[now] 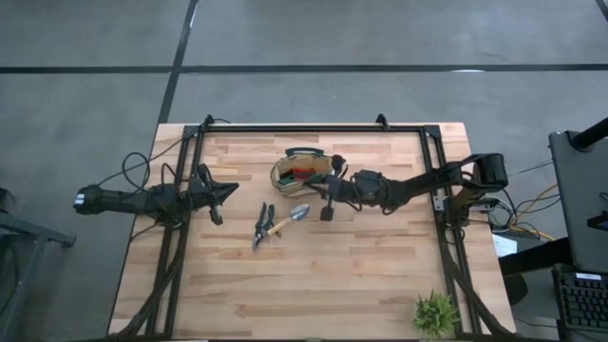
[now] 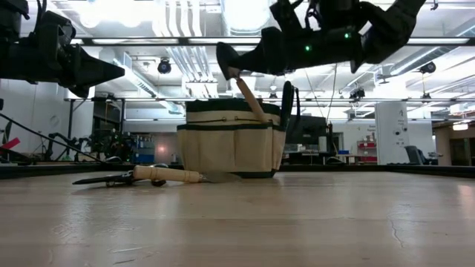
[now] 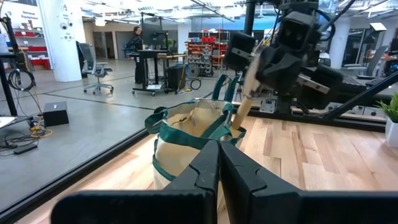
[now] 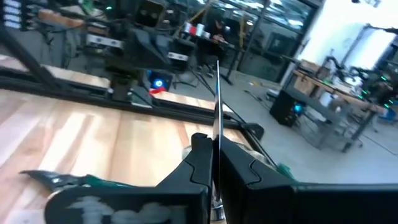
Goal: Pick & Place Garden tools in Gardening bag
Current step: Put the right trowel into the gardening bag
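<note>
1. A light wooden surface (image 1: 313,275) framed by black rails is seen from above, standing on a grey floor (image 1: 95,57) crossed by dark lines.
2. A small green plant (image 1: 435,313) stands near the surface's front right corner.
3. In the low view and left wrist view, a large workshop room is shown beyond the surface, with ceiling lights, desks, an office chair (image 3: 94,65) and a person (image 3: 135,38) standing at a desk far off.
4. The gardening bag (image 1: 300,171) stands upright toward the back middle of the surface; red is glimpsed inside it.
5. A wooden-handled trowel (image 2: 251,99) is pinched by the right gripper (image 1: 328,186) just above the bag's right rim. It is held tilted, its wooden handle sloping down in front of the bag's opening and its thin blade seen edge-on between the fingers (image 4: 236,168) in the right wrist view.
6. A second trowel (image 1: 288,221) and a pair of pruning shears (image 1: 260,225) lie side by side, touching, on the surface in front of the bag, between the two grippers.
7. The left gripper (image 1: 228,193) hovers above the surface to the left of the bag, well apart from it, its fingers (image 3: 239,171) pressed together on nothing.
</note>
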Motion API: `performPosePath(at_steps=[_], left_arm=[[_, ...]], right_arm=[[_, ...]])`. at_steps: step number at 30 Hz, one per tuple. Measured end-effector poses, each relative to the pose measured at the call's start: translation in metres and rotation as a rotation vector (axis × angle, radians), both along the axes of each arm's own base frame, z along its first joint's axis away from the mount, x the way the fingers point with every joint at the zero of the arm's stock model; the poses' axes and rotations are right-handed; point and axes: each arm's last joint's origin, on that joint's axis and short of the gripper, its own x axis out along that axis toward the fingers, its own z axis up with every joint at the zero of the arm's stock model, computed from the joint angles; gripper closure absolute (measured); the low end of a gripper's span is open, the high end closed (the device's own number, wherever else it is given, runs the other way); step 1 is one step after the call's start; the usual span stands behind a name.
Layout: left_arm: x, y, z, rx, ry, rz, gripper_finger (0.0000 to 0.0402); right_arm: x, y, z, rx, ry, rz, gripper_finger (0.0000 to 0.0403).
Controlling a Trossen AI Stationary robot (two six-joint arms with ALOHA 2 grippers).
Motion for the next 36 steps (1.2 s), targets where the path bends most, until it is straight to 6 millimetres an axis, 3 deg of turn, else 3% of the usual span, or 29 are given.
performPosePath(at_steps=[23,36], left_arm=[[0.0,0.0,0.0,0.0,0.0,0.0,0.0385],[0.0,0.0,0.0,0.0,0.0,0.0,0.0385]], right_arm=[[-0.01,-0.012,-0.011,0.023,0.002,-0.047,0.0395],[-0.017,-0.017,-0.021,0.046,0.031,-0.195,0.0394]])
